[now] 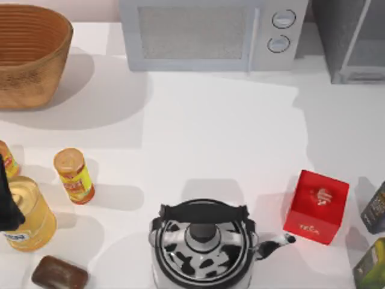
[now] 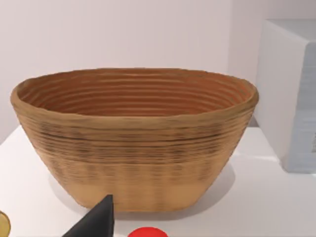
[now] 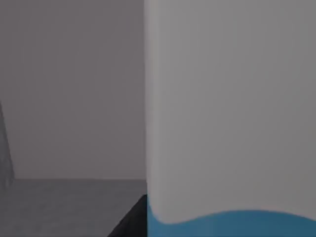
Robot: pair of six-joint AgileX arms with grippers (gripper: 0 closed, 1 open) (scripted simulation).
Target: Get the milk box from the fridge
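Observation:
The milk box (image 3: pixel 232 118) stands very close in the right wrist view, a white face with a blue band along its lower part, against the grey inner walls of the fridge (image 3: pixel 69 98). A dark tip of my right gripper (image 3: pixel 131 222) shows right beside the carton's edge. In the top view the fridge (image 1: pixel 349 42) is the grey cabinet at the back right, with a lighter framed panel slanting across it. My left arm (image 1: pixel 6 205) is parked at the table's left edge, and a dark part of my left gripper (image 2: pixel 96 219) points toward the basket.
A woven basket (image 1: pixel 30 54) (image 2: pixel 133 138) sits at the back left and a microwave (image 1: pixel 210 33) at the back middle. The front holds a cow-patterned kettle (image 1: pixel 204 247), a red tea box (image 1: pixel 317 206), cans (image 1: pixel 74 176), a brown block (image 1: pixel 59 274) and dark boxes (image 1: pixel 376 208).

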